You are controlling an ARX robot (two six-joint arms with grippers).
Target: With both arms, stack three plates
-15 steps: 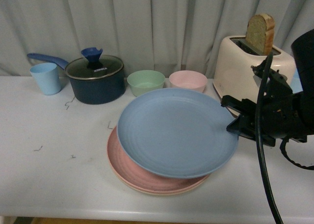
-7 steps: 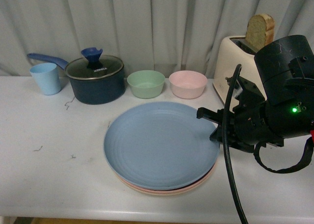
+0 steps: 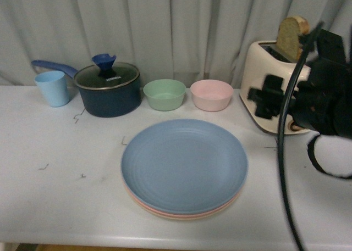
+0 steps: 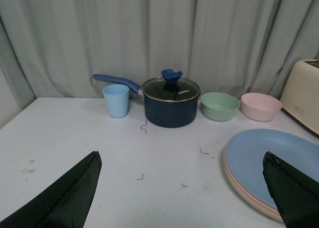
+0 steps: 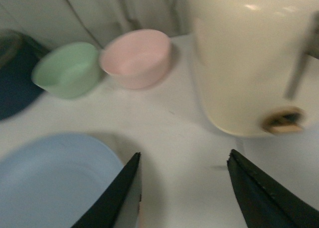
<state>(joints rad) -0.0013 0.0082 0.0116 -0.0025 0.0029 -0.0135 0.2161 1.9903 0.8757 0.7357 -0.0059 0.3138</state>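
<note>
**Plates stacked at centre, both claws empty**

White surface (image 3: 60, 207) fills the lower two thirds of the front view, grey curtain (image 3: 165, 26) across the top.

Stack sits lower centre: blue plate (image 3: 184, 164) on top, flat. Beige plate (image 3: 228, 206) and pink plate (image 3: 144, 207) show only as thin rim slivers under it; which lies lowest I cannot tell for certain.

Right arm (image 3: 324, 97) at the right edge, raised above the surface in front of the cream toaster (image 3: 258, 70), blurred. Right claw (image 5: 182, 188) spread wide, holding nothing; blue plate rim lies beside one finger in the wrist view.

Left claw (image 4: 184, 198) also spread wide, empty, fingers at the lower corners of its wrist view, stack at the lower right there.

Back row, left to right: light blue cup (image 3: 53, 88), dark blue lidded saucepan (image 3: 107, 89), green bowl (image 3: 164, 94), pink bowl (image 3: 211, 94), toaster with a bread slice (image 3: 290, 37) standing in its slot.
</note>
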